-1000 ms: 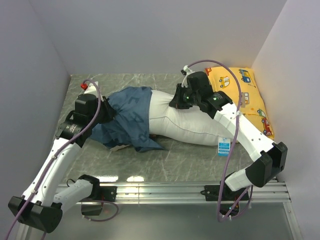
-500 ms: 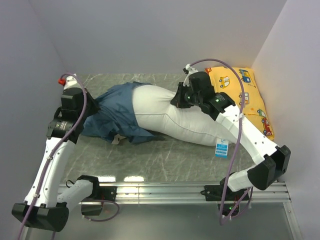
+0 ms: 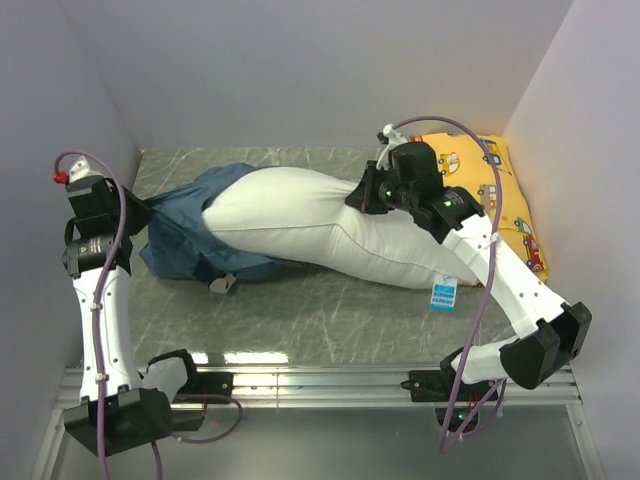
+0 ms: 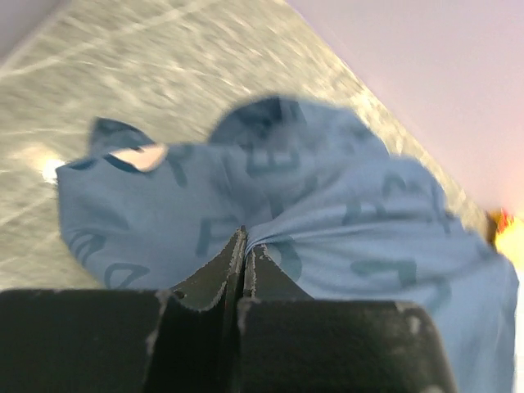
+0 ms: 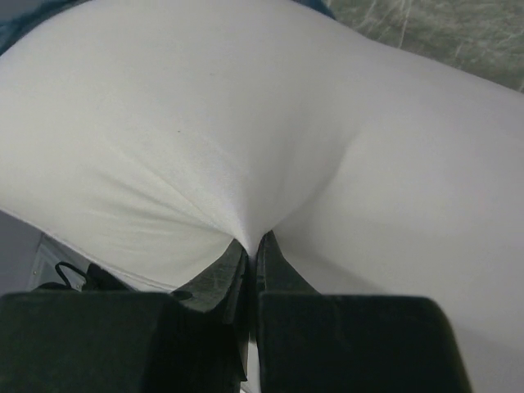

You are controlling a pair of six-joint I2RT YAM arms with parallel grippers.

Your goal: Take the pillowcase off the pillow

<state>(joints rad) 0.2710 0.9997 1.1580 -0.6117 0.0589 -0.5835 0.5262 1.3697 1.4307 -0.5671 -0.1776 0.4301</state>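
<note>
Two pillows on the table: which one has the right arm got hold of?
The large plain white pillow, its fabric pinched by the shut right gripper. The smaller yellow vehicle-print pillow lies by the right wall, not gripped.

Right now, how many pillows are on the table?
2: the white pillow mid-table, its left end in the pillowcase; the yellow pillow in the far right corner.
</note>
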